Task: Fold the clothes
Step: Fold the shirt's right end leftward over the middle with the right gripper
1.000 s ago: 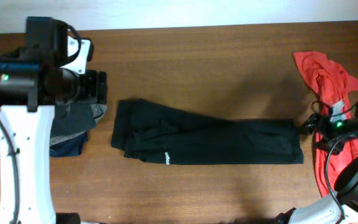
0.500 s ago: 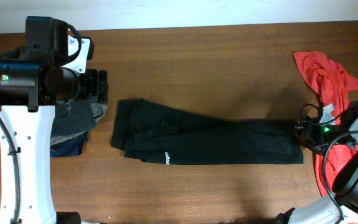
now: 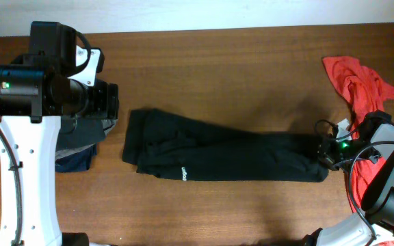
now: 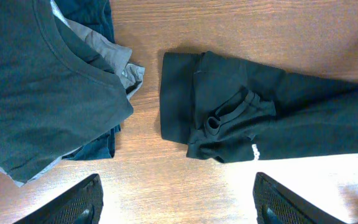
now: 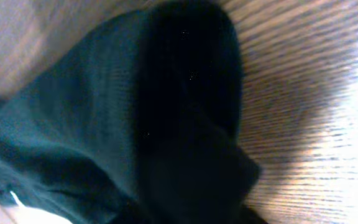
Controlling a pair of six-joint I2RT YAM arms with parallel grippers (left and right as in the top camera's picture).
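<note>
The black trousers (image 3: pixel 224 154) are lying across the middle of the table (image 3: pixel 217 61). Their long axis is running left to right, with the waistband pointing toward the left arm and the leg ends toward the right arm.

The right gripper (image 3: pixel 327 152) is sitting right at the leg ends, touching or just over the hem, so it is much the nearer of the 2 to that end. Its wrist camera is showing dark cloth close up, bare table beside it and no fingers, so I cannot tell whether it is gripping.

The left gripper (image 4: pixel 182 202) is hanging with its 2 fingers spread wide and nothing between them. It is hovering near the waistband end, just beside a pile of folded clothes (image 4: pixel 48 81).

A red garment (image 3: pixel 361 89) is waiting crumpled at the right edge. In my judgement, the coming fold is turning on carrying the leg ends leftward along that long axis toward the waistband.
</note>
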